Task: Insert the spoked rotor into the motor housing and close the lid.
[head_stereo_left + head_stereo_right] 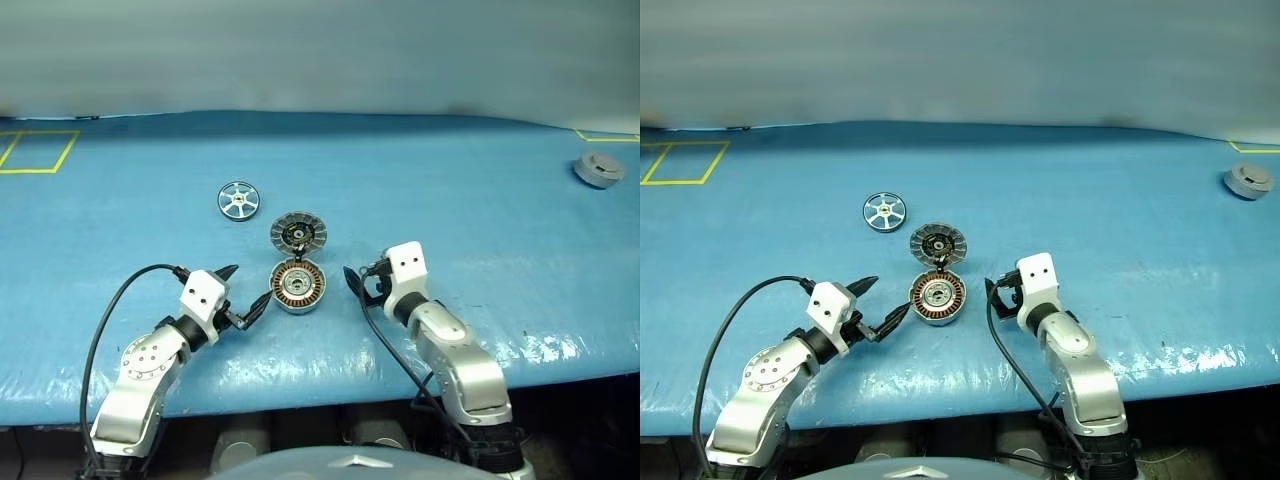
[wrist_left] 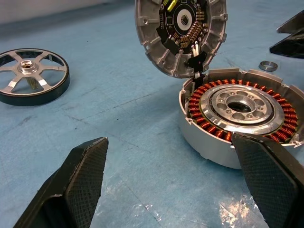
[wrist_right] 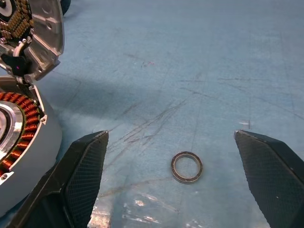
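A: What sits inside the motor housing [image 1: 297, 287]?

B: A ring of copper-brown windings around a bright silver centre with a hole in the middle. The spoked rotor [image 1: 238, 200] is not in it; the cup holds nothing loose.

A: And the lid [image 1: 298, 235]?

B: Swung open and standing up from the hinge on the housing's far edge. Its inner face shows grey radial fins around a dark middle with small electronic parts.

A: Where is the rotor, then?

B: Flat on the blue table [image 1: 450, 180], beyond the housing and to its left, well apart from it. It has a dark rim, silver spokes with gaps between them, and a silver hub.

A: The grippers?

B: The left gripper [image 1: 240, 291] is just left of the housing, fingers spread wide and holding nothing; one fingertip is very near the housing's wall. The right gripper [image 3: 171, 178] is just right of the housing, fingers also spread wide and empty.

A: Anything else near the housing?

B: A small metal ring [image 3: 186, 166] lies on the table to its right, between the right gripper's fingers. A plain grey puck [image 1: 599, 170] sits far to the right.
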`<state>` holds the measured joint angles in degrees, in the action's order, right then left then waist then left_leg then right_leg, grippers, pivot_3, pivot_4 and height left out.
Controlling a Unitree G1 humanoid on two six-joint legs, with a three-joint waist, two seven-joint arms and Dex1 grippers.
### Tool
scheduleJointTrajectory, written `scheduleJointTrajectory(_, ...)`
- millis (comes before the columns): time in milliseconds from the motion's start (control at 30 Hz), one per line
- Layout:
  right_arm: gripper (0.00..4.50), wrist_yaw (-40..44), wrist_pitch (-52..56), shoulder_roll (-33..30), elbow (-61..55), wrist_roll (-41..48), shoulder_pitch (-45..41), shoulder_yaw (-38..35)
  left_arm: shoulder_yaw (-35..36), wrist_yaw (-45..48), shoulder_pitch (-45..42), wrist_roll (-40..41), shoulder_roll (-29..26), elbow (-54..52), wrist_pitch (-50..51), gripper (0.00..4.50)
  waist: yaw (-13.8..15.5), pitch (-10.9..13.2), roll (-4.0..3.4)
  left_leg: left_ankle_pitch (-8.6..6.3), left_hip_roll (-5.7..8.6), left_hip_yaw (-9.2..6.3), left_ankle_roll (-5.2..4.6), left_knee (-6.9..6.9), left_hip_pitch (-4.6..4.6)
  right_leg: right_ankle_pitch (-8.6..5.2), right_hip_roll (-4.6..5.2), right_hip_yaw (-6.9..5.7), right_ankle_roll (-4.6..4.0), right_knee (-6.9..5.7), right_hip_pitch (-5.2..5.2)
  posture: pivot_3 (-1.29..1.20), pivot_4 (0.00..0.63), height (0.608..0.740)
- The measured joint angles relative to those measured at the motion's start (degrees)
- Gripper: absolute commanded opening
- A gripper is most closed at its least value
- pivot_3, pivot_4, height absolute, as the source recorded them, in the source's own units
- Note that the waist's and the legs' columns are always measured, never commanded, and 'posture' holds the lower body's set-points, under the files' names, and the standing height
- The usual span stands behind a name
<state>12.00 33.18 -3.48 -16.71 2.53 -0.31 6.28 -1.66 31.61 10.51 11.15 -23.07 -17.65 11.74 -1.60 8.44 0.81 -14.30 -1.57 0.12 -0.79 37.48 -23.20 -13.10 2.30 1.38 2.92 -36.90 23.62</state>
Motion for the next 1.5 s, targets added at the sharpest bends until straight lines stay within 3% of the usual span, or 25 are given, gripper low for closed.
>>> scheduleJointTrajectory(300, 4.48, -3.7, -9.5, 1.2, 9.8, -1.9, -1.1, 0.5, 0.1, 0.4, 0.0, -0.1, -0.6, 0.0, -0.2, 4.50, 0.2, 0.0, 0.02, 0.00, 0.00, 0.00, 0.00, 0.02, 0.06, 0.13, 0.08, 0.02, -0.15, 0.01, -0.11, 0.00, 0.150, 0.740)
scheduleJointTrajectory(333, 4.31, -3.7, -10.0, 1.2, 10.1, -1.9, -1.1, 0.5, 0.1, 0.3, 0.0, -0.1, -0.6, 0.0, -0.3, 4.50, 0.2, 0.0, 0.02, 0.00, 0.00, 0.00, 0.00, 0.02, 0.08, 0.12, 0.08, 0.02, -0.13, 0.01, -0.12, 0.00, 0.150, 0.740)
scheduleJointTrajectory(467, 3.28, -4.0, -11.5, 0.5, 10.3, -2.3, 0.0, 0.5, 0.1, 0.0, 0.1, -0.5, -0.6, 0.0, -1.0, 4.50, 0.3, 0.0, 0.05, 0.00, -0.01, 0.00, -0.01, 0.02, 0.11, 0.12, 0.08, 0.02, -0.14, 0.01, -0.16, 0.00, 0.150, 0.740)
scheduleJointTrajectory(733, 0.67, -4.3, -11.3, -0.2, 6.9, -2.4, 4.1, 1.2, 0.1, -0.3, 0.1, -1.0, -0.6, 0.0, -1.3, 4.50, 0.4, -0.1, 0.06, 0.00, -0.06, -0.01, -0.01, 0.02, 0.24, 0.02, 0.10, 0.02, -0.01, 0.01, -0.21, 0.00, 0.150, 0.740)
scheduleJointTrajectory(1067, 0.66, 0.9, 1.7, -5.5, -8.2, 0.1, 7.0, 4.1, 0.1, -0.2, 0.1, -1.0, -0.6, 0.0, -2.2, 4.50, 0.4, 0.0, -0.02, 0.00, -0.10, 0.05, -0.01, 0.03, 0.16, 0.01, 0.13, 0.06, 0.02, -0.03, -0.14, 0.00, 0.150, 0.740)
scheduleJointTrajectory(1267, 0.66, 5.4, 6.4, -7.8, -17.7, 3.2, -0.1, 6.6, 0.0, 0.2, 0.1, -1.1, -0.7, 0.2, -2.6, 4.50, 0.4, 0.0, 0.00, 0.00, -0.04, 0.01, -0.01, 0.04, 0.17, 0.00, 0.00, 0.02, 0.02, -0.02, -0.15, 0.00, 0.150, 0.740)
scheduleJointTrajectory(1500, 0.66, 7.0, 10.8, -5.2, -14.7, 4.6, -7.9, 15.0, -1.5, 3.4, 1.0, -0.9, -1.2, 1.4, -2.7, 4.50, 0.2, 0.0, 0.02, 0.00, -0.03, 0.03, -0.01, 0.03, 0.15, 0.15, 0.03, 0.03, -0.20, -0.02, -0.13, 0.00, 0.150, 0.740)
